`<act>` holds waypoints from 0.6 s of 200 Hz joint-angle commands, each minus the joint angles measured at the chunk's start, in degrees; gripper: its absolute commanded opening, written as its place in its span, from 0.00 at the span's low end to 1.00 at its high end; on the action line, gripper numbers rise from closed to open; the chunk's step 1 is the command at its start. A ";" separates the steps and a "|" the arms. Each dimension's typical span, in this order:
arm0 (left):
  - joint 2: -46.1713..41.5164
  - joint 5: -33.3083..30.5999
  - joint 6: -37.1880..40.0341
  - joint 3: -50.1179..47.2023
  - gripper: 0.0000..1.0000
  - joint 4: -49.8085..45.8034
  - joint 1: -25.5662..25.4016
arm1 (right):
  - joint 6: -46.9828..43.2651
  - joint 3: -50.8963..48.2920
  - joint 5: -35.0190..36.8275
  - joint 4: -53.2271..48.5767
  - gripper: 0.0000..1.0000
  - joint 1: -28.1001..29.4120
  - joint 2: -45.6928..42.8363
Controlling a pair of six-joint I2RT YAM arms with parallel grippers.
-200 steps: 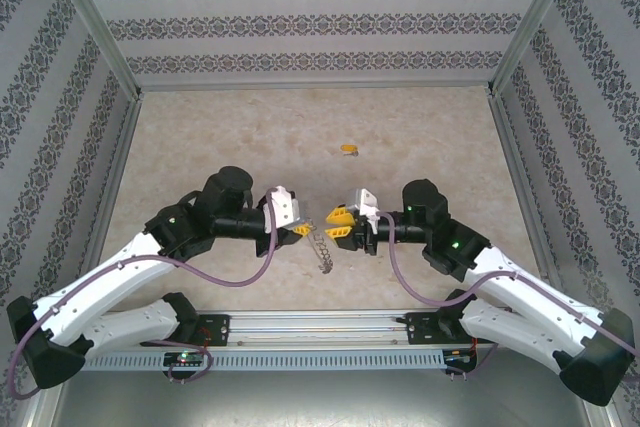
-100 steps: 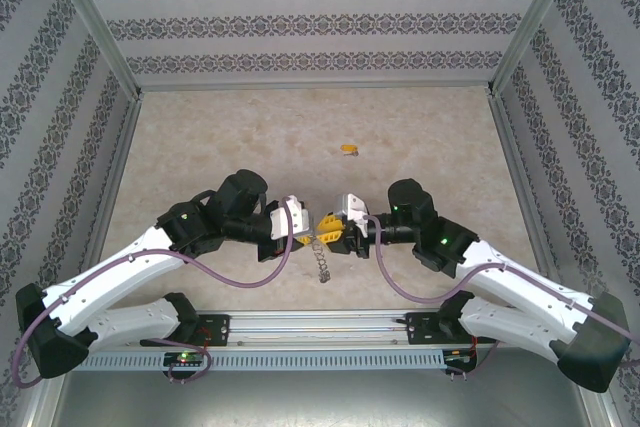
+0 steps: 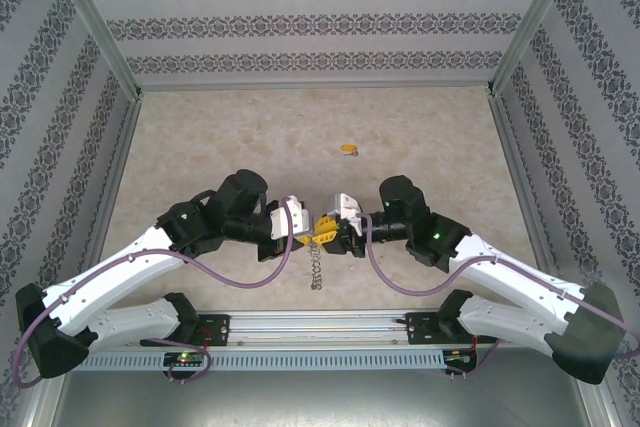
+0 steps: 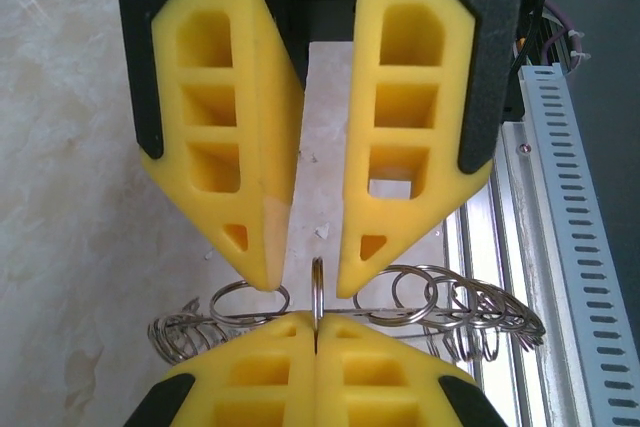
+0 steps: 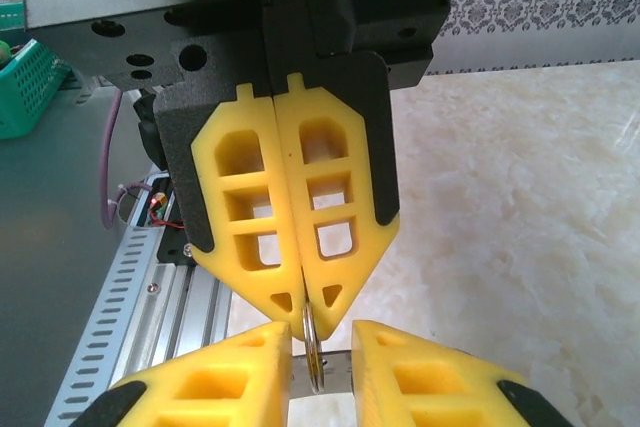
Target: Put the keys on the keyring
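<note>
My left gripper (image 4: 316,319) is shut on the keyring (image 4: 318,287), pinching one thin silver loop edge-on. The rest of the keyring's wire loops (image 4: 470,312) (image 3: 316,265) fan out to either side and hang below the grippers. My right gripper (image 5: 322,337) faces the left gripper (image 5: 305,319) tip to tip. Its fingers (image 4: 262,247) stand apart on either side of the held loop (image 5: 315,362), with a gap on each side. Both grippers meet above the near middle of the table (image 3: 320,232). The keys, a tiny yellow-orange piece (image 3: 347,149), lie on the table farther back.
Patterned walls (image 3: 300,22) enclose the beige table (image 3: 200,137) on three sides. A metal rail with a slotted cable duct (image 3: 300,332) runs along the near edge, close under the hanging loops.
Both grippers have closed in on each other until their tips meet. The right fingers have narrowed round the held loop. The hanging loops shifted slightly left.
</note>
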 commanded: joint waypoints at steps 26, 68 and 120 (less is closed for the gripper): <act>0.28 0.18 1.69 2.38 0.00 -0.41 -0.87 | -1.75 1.99 -2.11 -0.63 0.16 0.98 1.43; 0.49 0.18 1.52 2.19 0.00 0.25 -0.88 | -2.27 1.91 -1.20 -0.97 0.00 1.04 0.84; -4.45 0.75 -3.37 -5.40 0.05 12.77 -0.87 | 0.66 -0.64 -1.86 4.92 0.00 0.54 -2.68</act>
